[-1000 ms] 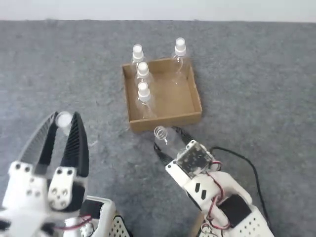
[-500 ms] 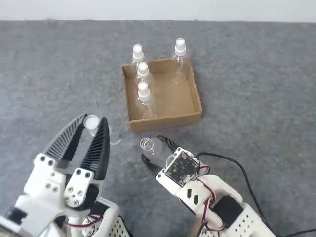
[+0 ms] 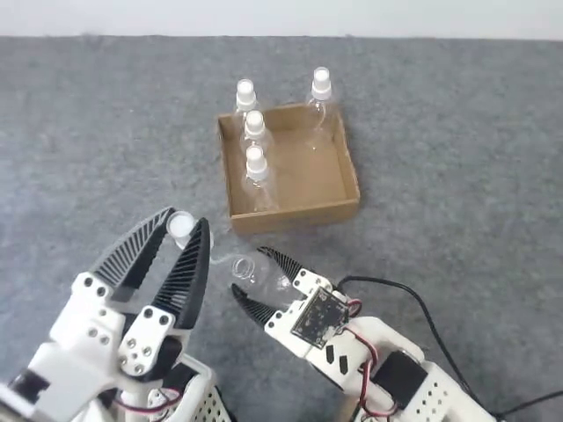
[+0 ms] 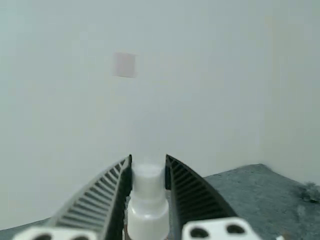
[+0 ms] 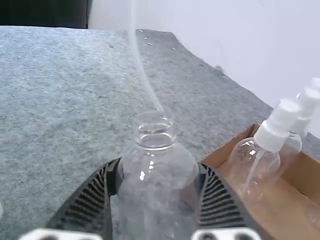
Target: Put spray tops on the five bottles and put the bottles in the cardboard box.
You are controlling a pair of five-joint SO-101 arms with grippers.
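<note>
Spray top [image 4: 148, 192] step, last bottle [image 5: 155, 175] — pinched top with left fingers [image 4: 102, 197], clamped bottle with right fingers [image 5: 85, 200]; likely needed lowering, twisting.

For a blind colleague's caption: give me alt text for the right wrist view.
The right gripper is shut on a clear bottle with no top, a thin tube hanging down to its open neck. Beside it on the grey carpet, a cardboard box holds bottles with white spray tops.
</note>
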